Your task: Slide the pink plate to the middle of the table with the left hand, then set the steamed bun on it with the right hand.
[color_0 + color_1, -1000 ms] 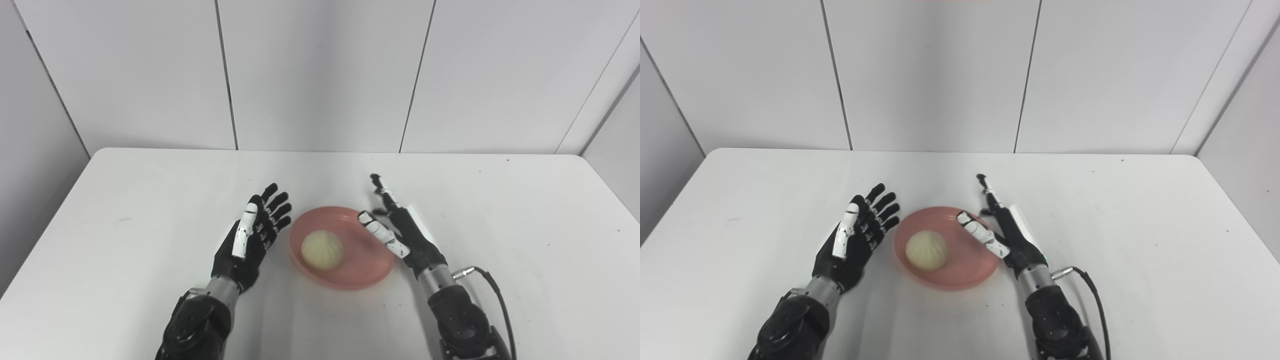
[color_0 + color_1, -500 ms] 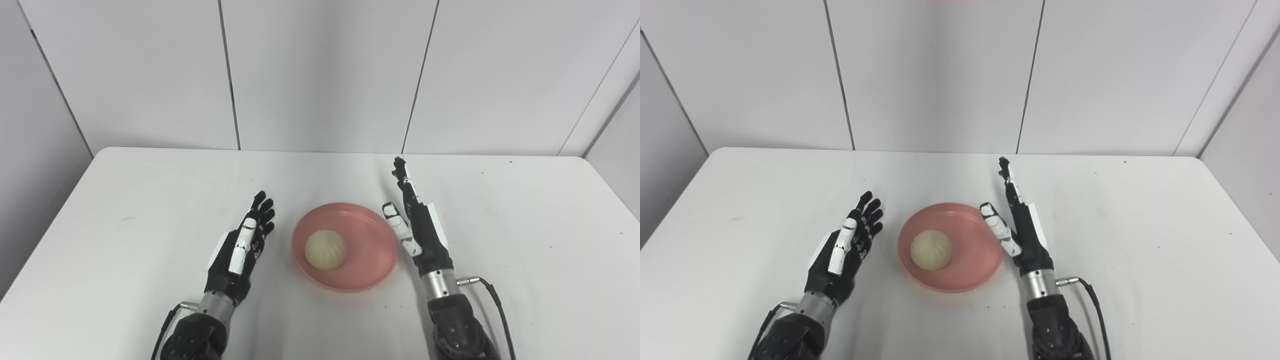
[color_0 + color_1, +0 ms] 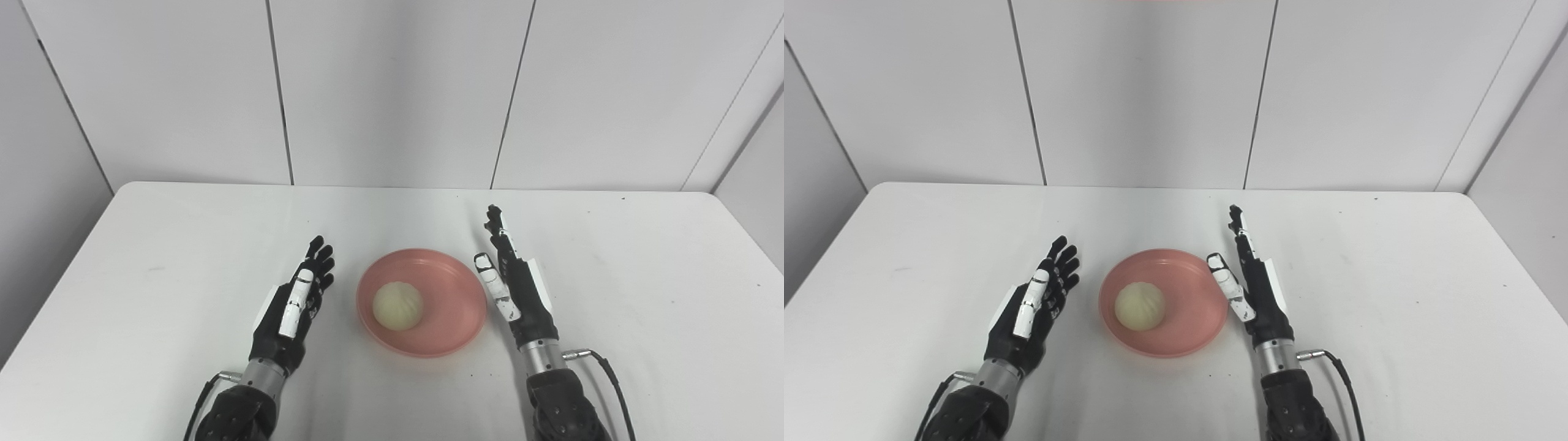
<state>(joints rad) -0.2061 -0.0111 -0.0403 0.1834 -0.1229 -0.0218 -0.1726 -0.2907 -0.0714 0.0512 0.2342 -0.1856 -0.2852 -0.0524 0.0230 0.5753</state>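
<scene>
The pink plate (image 3: 453,288) lies near the middle of the white table, toward the front. A pale round steamed bun (image 3: 397,305) rests on its left half. My left hand (image 3: 294,306) stands on edge a short way left of the plate, fingers straight and apart, holding nothing. Just off the plate's right rim my right hand (image 3: 514,288) is also on edge, fingers extended and empty. Neither hand touches the plate or the bun.
The white table (image 3: 184,245) runs wide on both sides and back to grey wall panels (image 3: 392,92). A black cable (image 3: 603,367) trails from my right wrist near the front edge.
My right hand has pulled off the plate's rim to the right and straightened up. My left hand drew back slightly and turned on edge. Plate and bun stay put; the camera shifted a little.
</scene>
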